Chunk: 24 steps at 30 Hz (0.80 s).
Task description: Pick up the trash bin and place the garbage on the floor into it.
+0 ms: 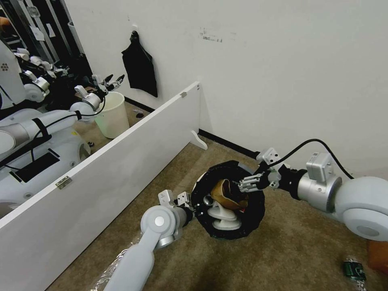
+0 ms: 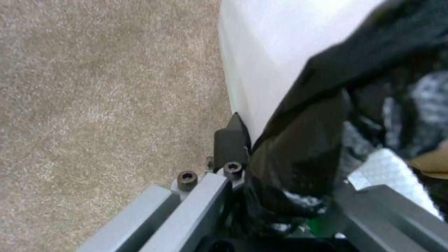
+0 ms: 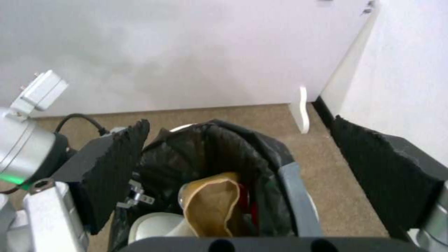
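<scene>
Garbage mostly sits inside the trash bin (image 1: 231,202), rim clamped by the left gripper (image 1: 186,201) at nine o'clock; right gripper (image 1: 245,185) hovers above, fingers apart. A bottle (image 1: 354,270) remains at four o'clock.

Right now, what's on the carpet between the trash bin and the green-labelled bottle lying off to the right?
Nothing: in the head view the stretch of carpet between the trash bin and the green-labelled bottle is bare.
</scene>
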### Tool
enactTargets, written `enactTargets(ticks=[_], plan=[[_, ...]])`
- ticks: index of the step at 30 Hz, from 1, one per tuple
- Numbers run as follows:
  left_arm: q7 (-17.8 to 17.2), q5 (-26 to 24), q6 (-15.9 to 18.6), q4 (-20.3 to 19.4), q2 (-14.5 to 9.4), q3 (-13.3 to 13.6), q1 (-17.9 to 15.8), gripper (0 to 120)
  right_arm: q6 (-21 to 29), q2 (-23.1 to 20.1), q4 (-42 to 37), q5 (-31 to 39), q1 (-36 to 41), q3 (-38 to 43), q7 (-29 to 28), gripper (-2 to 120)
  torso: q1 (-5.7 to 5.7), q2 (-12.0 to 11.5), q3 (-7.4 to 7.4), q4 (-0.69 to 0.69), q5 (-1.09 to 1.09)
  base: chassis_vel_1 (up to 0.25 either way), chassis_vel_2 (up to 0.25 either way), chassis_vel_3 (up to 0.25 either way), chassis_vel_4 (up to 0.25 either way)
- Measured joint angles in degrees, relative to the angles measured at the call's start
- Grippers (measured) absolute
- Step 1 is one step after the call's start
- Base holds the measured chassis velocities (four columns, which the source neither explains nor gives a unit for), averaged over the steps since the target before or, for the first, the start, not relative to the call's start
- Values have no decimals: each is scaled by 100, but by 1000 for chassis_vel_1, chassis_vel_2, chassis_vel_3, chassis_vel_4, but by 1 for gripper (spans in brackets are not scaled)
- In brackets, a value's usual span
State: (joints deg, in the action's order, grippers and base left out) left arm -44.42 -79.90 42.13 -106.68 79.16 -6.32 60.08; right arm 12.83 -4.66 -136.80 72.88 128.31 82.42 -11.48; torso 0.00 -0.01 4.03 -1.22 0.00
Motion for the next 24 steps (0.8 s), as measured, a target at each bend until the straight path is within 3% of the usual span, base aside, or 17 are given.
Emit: enactTargets(ticks=[12, 24], plan=[[91, -32, 0, -245, -232, -39, 60, 0, -81, 491, -159, -201, 35, 120, -16, 100, 0, 0, 0, 0, 0, 0, 0, 0, 0], [126, -52, 1, -526, -511, 13, 190, 0, -270, 1541, -450, -970, 242, 487, 368, 100, 0, 0, 0, 0, 0, 0, 0, 0, 0]])
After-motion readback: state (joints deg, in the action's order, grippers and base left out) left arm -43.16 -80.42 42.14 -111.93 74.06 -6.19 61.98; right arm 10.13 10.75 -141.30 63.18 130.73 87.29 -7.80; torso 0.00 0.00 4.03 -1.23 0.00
